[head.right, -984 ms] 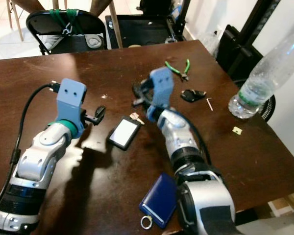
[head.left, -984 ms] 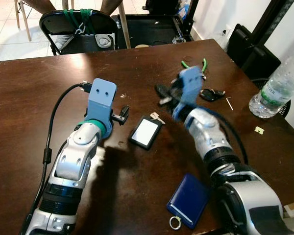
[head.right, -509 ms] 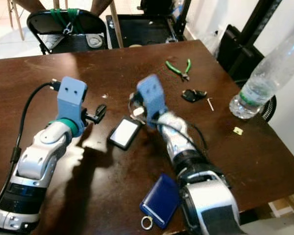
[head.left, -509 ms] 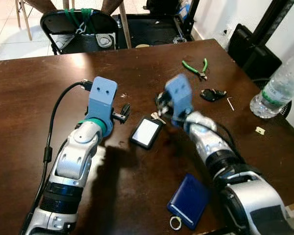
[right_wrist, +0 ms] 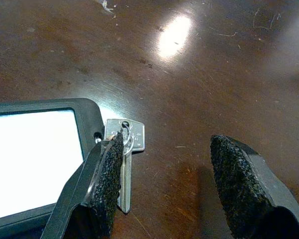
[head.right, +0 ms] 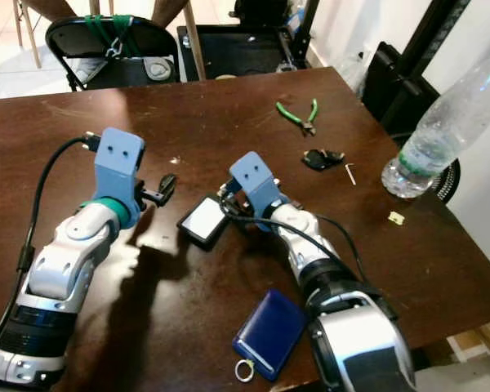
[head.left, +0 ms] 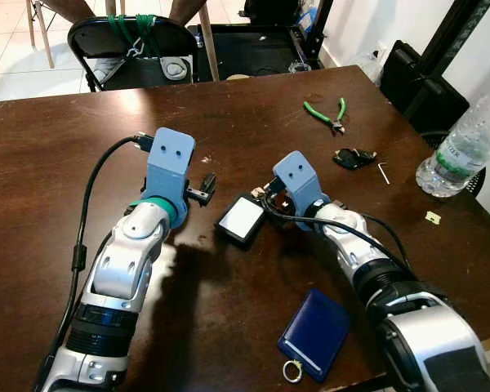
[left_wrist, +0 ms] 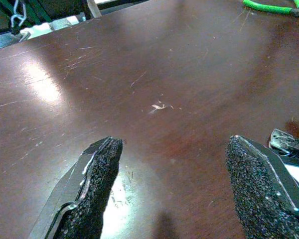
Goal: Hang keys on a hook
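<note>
A silver key (right_wrist: 127, 149) lies flat on the dark wooden table (head.left: 253, 114), ringed to a black-framed white tag (head.left: 242, 220). My right gripper (right_wrist: 168, 149) is low over the table and open. One of its fingers (right_wrist: 107, 179) rests over the key's head at the corner of the tag (right_wrist: 35, 159), and the other stands apart over bare wood. In the eye views its blue wrist mount (head.left: 298, 175) sits just right of the tag. My left gripper (head.left: 206, 186) hovers open a little left of the tag, with nothing between its fingers (left_wrist: 97, 179).
Green pliers (head.left: 327, 110), a black key fob (head.left: 355, 157) and a small hex key (head.left: 382, 171) lie at the back right. A water bottle (head.left: 465, 147) stands at the right edge. A blue card case (head.left: 314, 333) with a ring lies near the front edge. A folding chair (head.left: 131, 49) stands behind the table.
My right gripper has swung down and left from above the table to the key at the tag's corner. The left arm has stayed where it was.
</note>
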Tool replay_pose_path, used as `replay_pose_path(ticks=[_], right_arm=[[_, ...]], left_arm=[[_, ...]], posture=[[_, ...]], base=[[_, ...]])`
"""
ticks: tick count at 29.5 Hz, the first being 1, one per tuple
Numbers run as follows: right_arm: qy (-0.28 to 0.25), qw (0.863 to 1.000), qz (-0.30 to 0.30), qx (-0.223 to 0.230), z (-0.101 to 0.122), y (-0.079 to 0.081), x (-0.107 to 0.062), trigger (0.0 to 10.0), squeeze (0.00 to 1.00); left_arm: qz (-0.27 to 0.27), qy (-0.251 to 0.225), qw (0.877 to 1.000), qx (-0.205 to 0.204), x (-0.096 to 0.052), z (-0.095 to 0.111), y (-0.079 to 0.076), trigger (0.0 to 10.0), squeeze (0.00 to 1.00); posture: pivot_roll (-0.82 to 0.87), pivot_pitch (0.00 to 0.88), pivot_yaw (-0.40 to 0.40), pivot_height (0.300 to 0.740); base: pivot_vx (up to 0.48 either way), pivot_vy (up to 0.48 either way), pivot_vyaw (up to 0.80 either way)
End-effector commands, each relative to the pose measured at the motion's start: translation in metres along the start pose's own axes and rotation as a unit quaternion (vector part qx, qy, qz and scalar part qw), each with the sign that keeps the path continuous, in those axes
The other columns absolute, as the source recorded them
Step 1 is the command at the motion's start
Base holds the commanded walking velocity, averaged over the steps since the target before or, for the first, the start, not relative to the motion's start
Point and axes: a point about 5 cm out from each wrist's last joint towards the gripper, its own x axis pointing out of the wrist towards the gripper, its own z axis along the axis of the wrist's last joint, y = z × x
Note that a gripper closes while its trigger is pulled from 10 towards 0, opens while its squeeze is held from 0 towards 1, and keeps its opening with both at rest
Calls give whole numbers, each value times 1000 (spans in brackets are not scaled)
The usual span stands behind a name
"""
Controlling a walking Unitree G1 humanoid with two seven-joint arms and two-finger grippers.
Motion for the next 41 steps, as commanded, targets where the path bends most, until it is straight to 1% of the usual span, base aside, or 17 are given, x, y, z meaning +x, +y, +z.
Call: replay_pose_path(ticks=[1, 3, 4, 8, 9, 10, 11, 13, 15, 16, 18, 19, 20, 21, 37, 38, 41], right_arm=[[33, 999, 12, 19, -19, 8, -4, 10000, 0], [38, 998, 20, 55, -23, 11, -4, 10000, 0], [47, 993, 28, 104, -27, 14, -4, 8510, 0], [47, 993, 28, 104, -27, 14, -4, 8510, 0], [58, 985, 53, 154, -32, 20, -4, 7843, 0], [58, 985, 53, 154, -32, 20, -4, 7843, 0], [65, 971, 72, 220, -35, 25, -4, 8588, 0], [67, 958, 81, 267, -36, 26, -4, 8392, 0], [67, 958, 81, 267, -36, 26, -4, 8392, 0], [68, 951, 81, 292, -37, 25, -5, 6784, 0], [68, 951, 81, 292, -37, 25, -5, 6784, 0], [69, 947, 76, 304, -38, 24, -6, 4157, 0], [69, 947, 76, 304, -38, 24, -6, 4157, 0], [69, 947, 73, 306, -38, 23, -6, 0, 0], [50, 945, 35, 323, -34, 10, -7, 0, 0], [21, 953, 18, 302, -23, -1, -5, 10000, 0], [8, 955, 16, 296, -18, -3, -4, 10000, 0]], left_arm=[[-2, 11, 1000, -1, -1, -5, -1, 10000, 0], [-2, 11, 1000, -1, -1, -6, -1, 10000, 0], [-1, 12, 1000, -1, -1, -6, 0, 10000, 0], [-1, 12, 1000, -1, -1, -6, 0, 10000, 0], [-1, 11, 1000, -2, -1, -6, -1, 10000, 0], [-1, 11, 1000, -2, -1, -6, -1, 10000, 0], [0, 10, 1000, -3, 0, -6, -1, 10000, 0], [0, 9, 1000, -4, 0, -6, -1, 10000, 0], [0, 9, 1000, -4, 0, -6, -1, 10000, 0], [1, 9, 1000, -4, 0, -6, -1, 10000, 0], [1, 9, 1000, -4, 0, -6, -1, 10000, 0], [1, 8, 1000, -5, 0, -6, -1, 10000, 0], [1, 8, 1000, -5, 0, -6, -1, 10000, 0], [2, 8, 1000, -5, 0, -6, -1, 10000, 0], [2, 9, 1000, -3, -1, -6, 0, 10000, 0], [1, 10, 1000, -1, -1, -6, 1, 10000, 0], [1, 10, 1000, 0, 0, -6, 0, 10000, 0]], posture=[[-86, 180, 37, 740], [-84, 178, 35, 740], [-87, 176, 33, 740], [-87, 176, 33, 740], [-91, 173, 29, 740], [-91, 173, 29, 740], [-97, 168, 25, 740], [-100, 165, 22, 740], [-100, 165, 22, 740], [-100, 163, 19, 740], [-100, 163, 19, 740], [-100, 163, 19, 740], [-100, 163, 19, 740], [-99, 160, 18, 740], [-91, 160, 26, 740], [-90, 162, 30, 740], [-90, 162, 30, 740]], base=[[0, 0, 0], [0, 0, 0], [0, 0, 0], [0, 0, 0], [0, 0, 0], [0, 0, 0], [0, 0, 0], [0, 0, 0], [0, 0, 0], [0, 0, 0], [0, 0, 0], [0, 0, 0], [0, 0, 0], [0, 0, 0], [0, 0, 0], [0, 0, 0], [0, 0, 0]])
